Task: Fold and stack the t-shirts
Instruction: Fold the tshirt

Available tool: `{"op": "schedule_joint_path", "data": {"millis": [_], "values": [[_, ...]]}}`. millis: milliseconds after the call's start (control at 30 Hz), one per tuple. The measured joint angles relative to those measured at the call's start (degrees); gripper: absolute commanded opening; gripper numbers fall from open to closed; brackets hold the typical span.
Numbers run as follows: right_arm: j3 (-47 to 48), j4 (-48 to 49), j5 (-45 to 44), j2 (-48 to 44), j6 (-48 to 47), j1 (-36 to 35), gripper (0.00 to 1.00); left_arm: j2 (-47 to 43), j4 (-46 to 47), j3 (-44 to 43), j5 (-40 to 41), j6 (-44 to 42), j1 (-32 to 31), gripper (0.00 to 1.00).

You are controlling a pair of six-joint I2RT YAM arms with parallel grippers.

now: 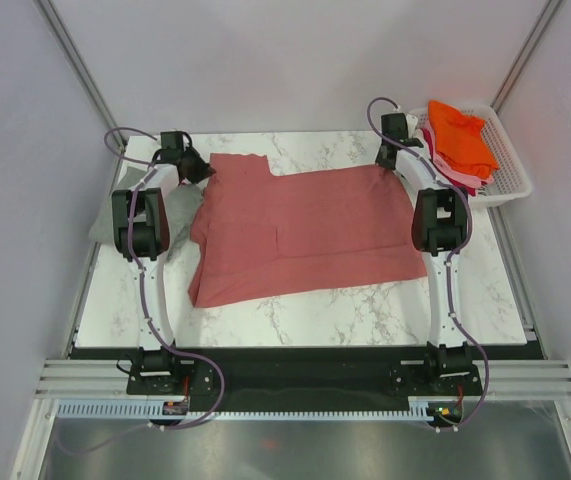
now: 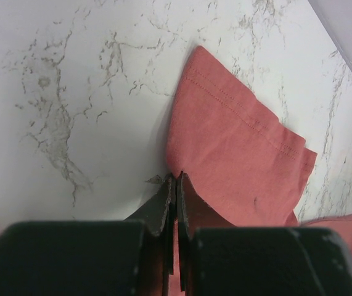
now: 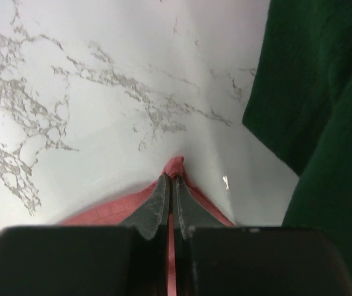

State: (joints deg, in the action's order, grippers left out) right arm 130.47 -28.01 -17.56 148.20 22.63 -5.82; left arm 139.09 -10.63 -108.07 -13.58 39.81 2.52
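Note:
A dusty salmon-pink t-shirt lies spread across the marble table. My left gripper is at the shirt's far left corner, by the sleeve. In the left wrist view the left gripper is shut on an edge of the salmon-pink t-shirt, with the hemmed sleeve lying flat beyond the fingertips. My right gripper is at the far right corner. In the right wrist view the right gripper is shut on a pinched-up fold of the salmon-pink t-shirt.
A grey t-shirt lies at the table's left edge beside the left arm. A white slatted basket at the back right holds an orange t-shirt on top of pink and white ones. Dark green cloth fills the right of the right wrist view.

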Motion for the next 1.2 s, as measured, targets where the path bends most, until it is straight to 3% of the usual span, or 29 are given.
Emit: {"op": "schedule_joint_path", "data": {"millis": [300, 667, 1200], "values": [[-5.22, -0.79, 0.98, -5.79, -0.37, -1.11, 0.03, -2.40, -0.35, 1.66, 2.21, -2.40, -1.44, 0.02], [-11.19, -0.79, 1.14, -12.26, 0.09, -1.36, 0.03, -11.91, 0.85, 8.39, 4.31, -4.37, -2.01, 0.02], [-21.99, -1.11, 3.67, -23.04, 1.66, -0.24, 0.00, -28.28, 10.27, 30.21, 4.02, -6.34, -2.01, 0.02]]}}
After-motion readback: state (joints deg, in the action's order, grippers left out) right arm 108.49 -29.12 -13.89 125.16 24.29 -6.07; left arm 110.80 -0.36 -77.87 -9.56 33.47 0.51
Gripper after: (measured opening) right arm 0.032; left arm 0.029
